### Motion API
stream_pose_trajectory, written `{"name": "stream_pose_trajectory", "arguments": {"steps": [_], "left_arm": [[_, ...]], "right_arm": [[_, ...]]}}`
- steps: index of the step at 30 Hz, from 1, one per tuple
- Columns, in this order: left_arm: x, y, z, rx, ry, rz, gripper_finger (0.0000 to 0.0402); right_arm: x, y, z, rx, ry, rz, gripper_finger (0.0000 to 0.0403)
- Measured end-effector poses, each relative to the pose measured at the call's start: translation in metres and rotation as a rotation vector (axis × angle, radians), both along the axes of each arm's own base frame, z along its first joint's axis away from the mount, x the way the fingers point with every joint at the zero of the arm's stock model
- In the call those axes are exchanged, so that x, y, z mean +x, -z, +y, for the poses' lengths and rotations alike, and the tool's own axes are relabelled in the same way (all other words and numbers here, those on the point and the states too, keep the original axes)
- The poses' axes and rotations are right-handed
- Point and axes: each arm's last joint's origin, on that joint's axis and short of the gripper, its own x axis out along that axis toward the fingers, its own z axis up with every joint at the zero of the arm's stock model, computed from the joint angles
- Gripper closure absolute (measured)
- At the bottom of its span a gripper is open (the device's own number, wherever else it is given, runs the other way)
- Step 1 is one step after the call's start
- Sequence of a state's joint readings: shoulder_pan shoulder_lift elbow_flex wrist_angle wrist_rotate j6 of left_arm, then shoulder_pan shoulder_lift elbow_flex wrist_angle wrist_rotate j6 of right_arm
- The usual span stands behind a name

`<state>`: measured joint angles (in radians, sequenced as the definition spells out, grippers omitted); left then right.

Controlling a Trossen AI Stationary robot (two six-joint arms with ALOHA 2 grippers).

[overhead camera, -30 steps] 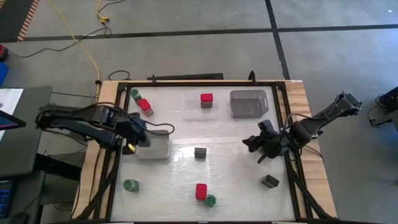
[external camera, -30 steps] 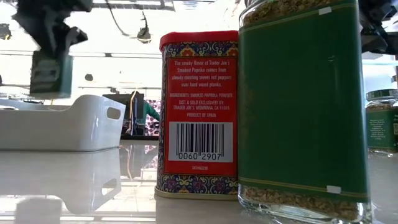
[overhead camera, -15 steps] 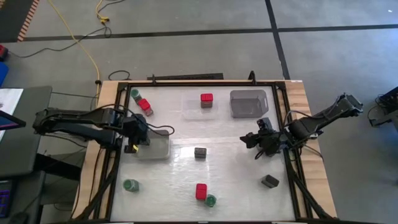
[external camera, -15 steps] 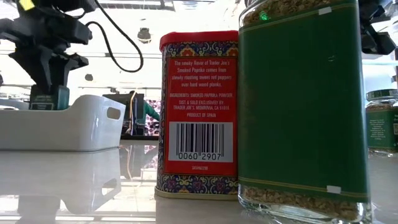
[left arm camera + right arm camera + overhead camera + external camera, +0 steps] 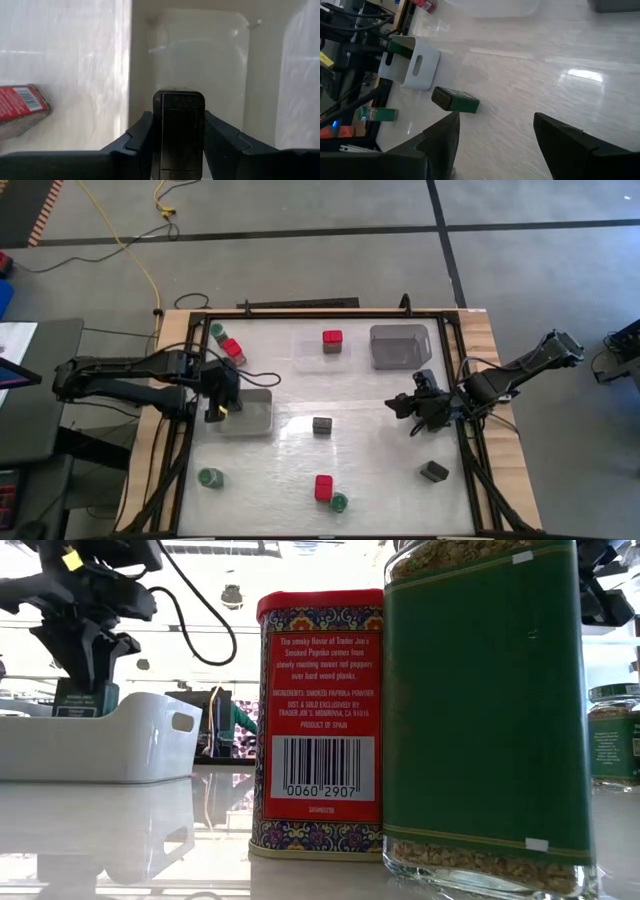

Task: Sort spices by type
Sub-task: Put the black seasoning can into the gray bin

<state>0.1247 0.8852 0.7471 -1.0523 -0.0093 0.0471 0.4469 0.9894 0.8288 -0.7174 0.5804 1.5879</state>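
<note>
My left gripper (image 5: 222, 400) hangs over the white tray (image 5: 252, 416) at the table's left and is shut on a dark grey tin (image 5: 178, 107). In the low view the tin (image 5: 83, 700) dips behind the tray wall (image 5: 110, 745). My right gripper (image 5: 402, 408) is open above the table's right half and touches nothing. Loose spices stand on the table: a dark tin (image 5: 322, 424) at centre, another (image 5: 434, 471) near right, a red block (image 5: 323, 486) beside a green-lidded jar (image 5: 339, 502) at the near edge, and a green jar (image 5: 210, 478) near left. My left gripper pinches the dark tin between its two fingers (image 5: 140, 135), one on each of two opposite sides (image 5: 159, 125). The fingers come from above, pointing down. The tin hangs upright with its lower end inside the white tray; the tray wall hides whether it touches the floor.
A green jar (image 5: 217, 330) and a red block (image 5: 233, 348) sit at the far left corner. A red block (image 5: 332, 338) rests in a clear tray (image 5: 308, 356) at the far middle, beside a grey tray (image 5: 400, 346). Bare table lies between the centre tin and my right gripper.
My left gripper has come down with the dark tin, from above the white tray's rim to inside the tray, shifting slightly toward the far edge. It has stayed shut on the tin.
</note>
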Motion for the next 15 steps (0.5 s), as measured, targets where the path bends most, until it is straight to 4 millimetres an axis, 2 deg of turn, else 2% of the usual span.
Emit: {"name": "stream_pose_trajectory", "arguments": {"steps": [15], "left_arm": [[0.0024, -0.0013, 0.001, 0.017, 0.02, -0.026, 0.0271]], "right_arm": [[0.0, 0.0, 0.0, -0.018, -0.016, 0.007, 0.0123]]}}
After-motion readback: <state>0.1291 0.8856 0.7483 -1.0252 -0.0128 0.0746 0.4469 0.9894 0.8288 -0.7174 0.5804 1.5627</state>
